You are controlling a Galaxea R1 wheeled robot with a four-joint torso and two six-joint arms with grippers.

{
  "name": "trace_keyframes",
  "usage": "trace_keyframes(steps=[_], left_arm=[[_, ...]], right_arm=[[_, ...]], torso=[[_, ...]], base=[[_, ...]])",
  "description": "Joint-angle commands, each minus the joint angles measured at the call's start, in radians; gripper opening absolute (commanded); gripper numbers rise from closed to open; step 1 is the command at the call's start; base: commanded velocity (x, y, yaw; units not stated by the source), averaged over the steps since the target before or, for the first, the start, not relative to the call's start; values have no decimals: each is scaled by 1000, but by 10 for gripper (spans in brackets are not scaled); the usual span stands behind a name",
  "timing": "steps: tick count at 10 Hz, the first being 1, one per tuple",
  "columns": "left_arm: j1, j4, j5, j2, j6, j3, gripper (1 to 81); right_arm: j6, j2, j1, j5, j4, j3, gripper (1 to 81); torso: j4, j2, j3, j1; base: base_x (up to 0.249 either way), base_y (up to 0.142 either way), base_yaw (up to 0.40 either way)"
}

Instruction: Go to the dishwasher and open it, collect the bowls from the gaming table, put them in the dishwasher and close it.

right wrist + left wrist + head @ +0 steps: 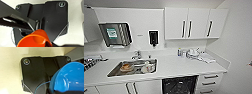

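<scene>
The head view faced a white counter (184,66) with a sink (132,67); below it gaped the dark opening of the dishwasher (179,85), straight ahead and low. The left claw (52,90) was clamped on a blue bowl (67,78), the right claw (48,43) on an orange bowl (35,39). Neither arm looked nearer.

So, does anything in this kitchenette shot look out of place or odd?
Mildly. The sink holds a pile of unwashed dishes, and the bay under the counter stands open and dark beside white drawers. A blue bowl sits close to the left wrist camera, an orange bowl close to the right one.
</scene>
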Motion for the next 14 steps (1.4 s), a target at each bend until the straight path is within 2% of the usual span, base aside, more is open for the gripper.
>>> trace_keyframes(steps=[1,3,4,6,7,8,9,11,13,14], left_arm=[[-20,0,-94,-54,-3,-7,10],[-5,0,-212,-105,-8,-8,10],[2,0,-280,-127,-21,-8,10],[3,6,-323,-163,-61,-8,10],[3,8,-357,-180,-72,-8,10],[3,8,-392,-192,-83,-10,10],[5,9,-407,-197,-91,-10,10],[-2,5,-443,-218,-106,-10,10],[-6,9,-536,-258,-137,-11,10],[-6,11,-564,-273,-149,-11,10]], right_arm=[[2,-38,19,-46,3,62,10],[4,-45,19,-44,5,74,10],[7,-44,19,-43,5,76,10],[7,-47,19,-41,3,74,10],[7,-48,19,-41,3,76,10],[7,-52,18,-39,3,76,10],[7,-53,19,-39,2,76,10],[7,-53,19,-39,-2,76,10],[7,-53,18,-38,0,76,10],[7,-53,18,-38,2,74,10]], torso=[[0,0,0,0],[0,0,0,0],[0,0,0,0],[0,0,0,0],[0,0,-63,0],[0,0,-98,0],[0,0,-112,0],[0,0,-174,-1],[0,0,-240,0],[0,0,-272,0]], base=[[0,0,0],[0,0,0],[0,0,0],[0,0,0],[0,0,0],[0,0,0],[0,0,0],[0,0,0],[0,0,0],[0,0,0]])
